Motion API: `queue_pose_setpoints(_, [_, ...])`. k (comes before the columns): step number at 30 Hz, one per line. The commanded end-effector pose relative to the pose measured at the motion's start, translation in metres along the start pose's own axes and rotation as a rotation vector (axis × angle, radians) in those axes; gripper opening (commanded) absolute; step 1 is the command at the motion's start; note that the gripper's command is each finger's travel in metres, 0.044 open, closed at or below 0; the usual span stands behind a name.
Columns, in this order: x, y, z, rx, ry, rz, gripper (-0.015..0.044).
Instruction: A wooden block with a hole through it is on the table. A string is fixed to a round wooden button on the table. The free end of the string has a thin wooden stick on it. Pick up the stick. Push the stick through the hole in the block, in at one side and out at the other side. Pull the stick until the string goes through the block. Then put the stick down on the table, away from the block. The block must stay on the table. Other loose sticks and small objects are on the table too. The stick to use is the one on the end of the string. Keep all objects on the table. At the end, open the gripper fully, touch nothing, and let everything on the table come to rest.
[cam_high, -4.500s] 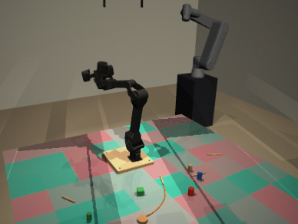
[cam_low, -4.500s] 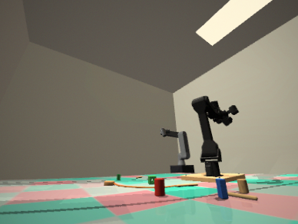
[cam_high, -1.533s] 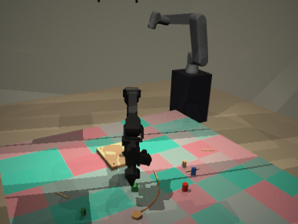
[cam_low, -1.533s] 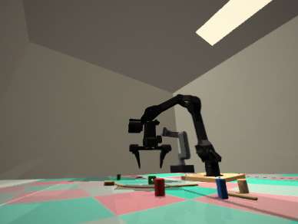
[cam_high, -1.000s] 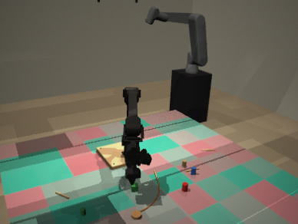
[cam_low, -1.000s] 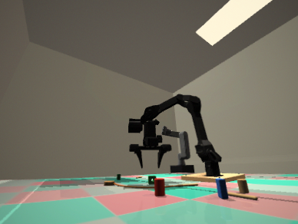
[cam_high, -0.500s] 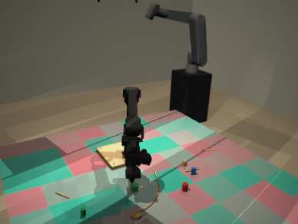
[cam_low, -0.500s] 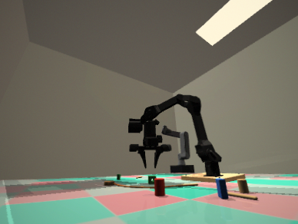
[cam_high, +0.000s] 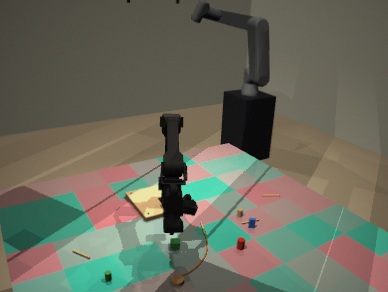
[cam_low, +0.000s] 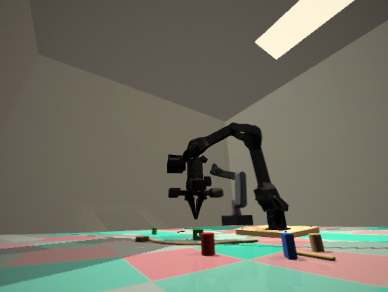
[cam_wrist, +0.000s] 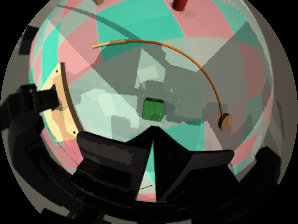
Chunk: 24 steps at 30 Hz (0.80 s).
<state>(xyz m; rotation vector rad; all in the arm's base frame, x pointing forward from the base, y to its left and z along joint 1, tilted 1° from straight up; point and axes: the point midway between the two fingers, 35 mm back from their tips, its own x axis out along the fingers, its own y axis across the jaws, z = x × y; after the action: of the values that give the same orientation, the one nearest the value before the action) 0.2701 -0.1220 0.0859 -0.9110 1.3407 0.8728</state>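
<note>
The green block (cam_high: 175, 244) (cam_low: 198, 234) (cam_wrist: 153, 110) sits on the table; a dark opening shows in its side in the exterior view. The round wooden button (cam_high: 177, 280) (cam_low: 142, 239) (cam_wrist: 226, 122) lies on the table. From it the orange-brown string (cam_high: 206, 250) (cam_low: 172, 242) (cam_wrist: 200, 65) curves in an arc, outside the block. The thin pale stick (cam_high: 202, 227) (cam_low: 247, 241) (cam_wrist: 102, 45) at its free end lies on the table. My gripper (cam_high: 171, 233) (cam_low: 195, 218) (cam_wrist: 154, 129) is shut and empty, fingers pointing down, above the table close to the block.
A red cylinder (cam_high: 241, 243) (cam_low: 208, 244), a blue block (cam_high: 252, 223) (cam_low: 288, 245) beside a loose stick (cam_low: 320, 256), and a tan cylinder (cam_high: 240, 212) (cam_low: 316, 242) stand beyond the string. Other loose sticks (cam_high: 81, 254) (cam_high: 271, 195) and a green cylinder (cam_high: 108, 275) lie further out. The arm's base board (cam_high: 141, 200) is behind.
</note>
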Motion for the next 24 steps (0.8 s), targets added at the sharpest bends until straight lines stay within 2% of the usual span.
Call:
queue_pose_setpoints(1, [0.0000, 0.0000, 0.0000, 0.000, 0.000, 0.000, 0.0000])
queue_pose_setpoints(7, [0.0000, 0.0000, 0.0000, 0.000, 0.000, 0.000, 0.0000])
queue_pose_setpoints(16, [0.0000, 0.0000, 0.0000, 0.000, 0.000, 0.000, 0.0236])
queue_pose_setpoints(18, [0.0000, 0.0000, 0.0000, 0.000, 0.000, 0.000, 0.0237])
queue_pose_setpoints(24, [0.0000, 0.0000, 0.0000, 0.000, 0.000, 0.000, 0.0079])
